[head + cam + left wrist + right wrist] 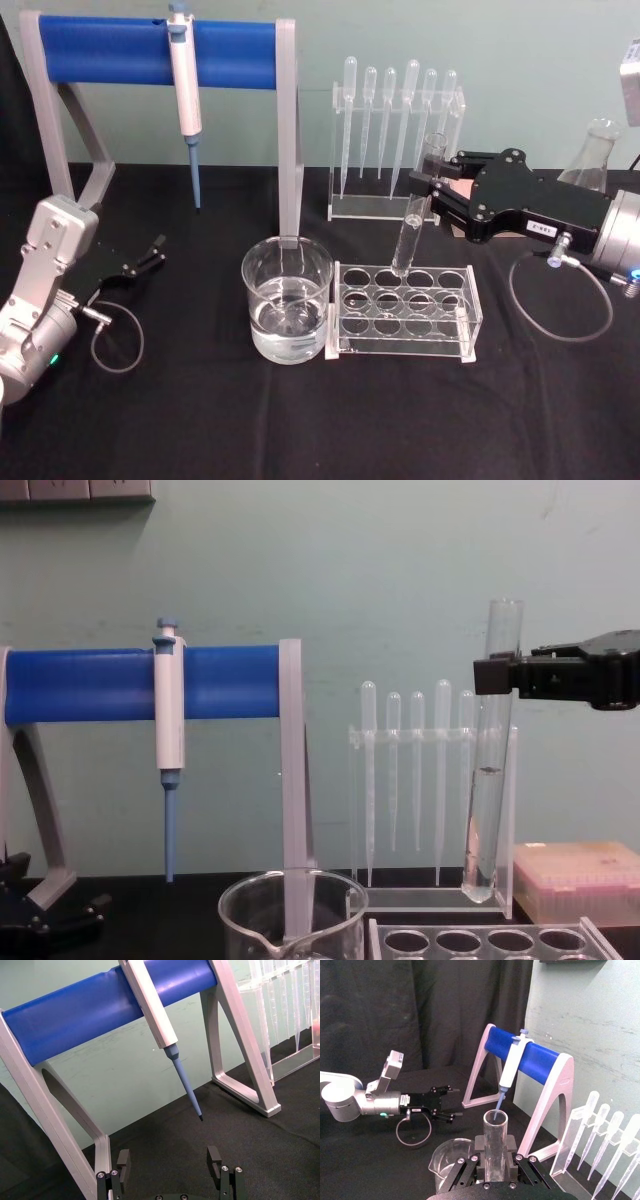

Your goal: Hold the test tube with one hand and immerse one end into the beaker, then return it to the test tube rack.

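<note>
Over the black bench, the right tool was clamped high on the test tube, which looked light, slippery and easy to break, hanging above the rack; the left tool sat aside, jaws apart

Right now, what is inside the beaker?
Only clear liquid, in the lower part of the beaker; nothing hides it. The right gripper holds the test tube outside, over the rack; the left gripper rests open, far left.

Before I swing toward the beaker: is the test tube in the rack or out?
Out. Chest view: the test tube, gripped by the right pincer, hangs with its bottom above the rack.
</note>
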Robot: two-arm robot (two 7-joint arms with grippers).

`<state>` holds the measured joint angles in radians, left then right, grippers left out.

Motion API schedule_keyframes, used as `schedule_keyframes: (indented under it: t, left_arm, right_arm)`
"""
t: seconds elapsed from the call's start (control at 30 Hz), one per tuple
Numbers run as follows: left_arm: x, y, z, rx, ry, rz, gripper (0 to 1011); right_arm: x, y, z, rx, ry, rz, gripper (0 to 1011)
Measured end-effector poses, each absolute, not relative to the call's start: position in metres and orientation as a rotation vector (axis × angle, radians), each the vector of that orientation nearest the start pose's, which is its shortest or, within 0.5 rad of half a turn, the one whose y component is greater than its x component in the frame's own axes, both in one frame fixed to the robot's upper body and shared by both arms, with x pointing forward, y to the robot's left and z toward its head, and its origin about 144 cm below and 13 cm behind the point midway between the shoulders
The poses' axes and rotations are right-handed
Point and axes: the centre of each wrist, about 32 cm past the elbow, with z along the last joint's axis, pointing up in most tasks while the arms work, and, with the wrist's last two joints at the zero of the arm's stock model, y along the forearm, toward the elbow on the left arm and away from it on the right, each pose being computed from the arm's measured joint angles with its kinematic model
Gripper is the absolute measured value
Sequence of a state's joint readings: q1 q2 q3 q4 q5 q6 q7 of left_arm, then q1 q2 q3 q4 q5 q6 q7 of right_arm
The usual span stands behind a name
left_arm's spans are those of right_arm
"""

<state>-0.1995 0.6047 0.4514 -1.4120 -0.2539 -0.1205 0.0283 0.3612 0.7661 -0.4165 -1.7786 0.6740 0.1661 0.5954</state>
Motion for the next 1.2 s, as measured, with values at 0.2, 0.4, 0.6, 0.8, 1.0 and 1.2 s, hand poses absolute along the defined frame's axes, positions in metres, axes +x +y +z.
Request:
schedule_keyframes:
  t: [0.2,0.4,0.6,0.8,1.0,1.2]
  left_arm:
    - [0.4886,0.3097,1.1398,0.304,-0.285,1.248,1000]
    - [0.4886,0.3097,1.1398,0.304,-0.285,1.248,1000]
    - [0.4886,0.3097,1.1398,0.304,-0.285,1.248,1000]
    - [0.4886,0.3096,1.1398,0.304,-0.285,1.248,1000]
    - [0.4886,0.3097,1.1398,0.304,-0.285,1.248,1000]
    - [0.4886,0.3097,1.1398,0.305,-0.285,1.248,1000]
  right_arm:
    - [0.4997,-0.2949,1.3024,-0.110,-0.141,-0.554,242]
    - [0.4997,-0.2949,1.3024,-0.110,-0.141,-0.554,242]
    - [0.4997,-0.2949,1.3024,-0.110,-0.140,-0.554,242]
    - [0.4997,-0.2949,1.3024,-0.110,-0.140,-0.554,242]
    - [0.4997,-0.2949,1.3024,-0.110,-0.140,-0.554,242]
    - [0.4997,-0.2949,1.3024,-0.110,-0.140,-0.554,242]
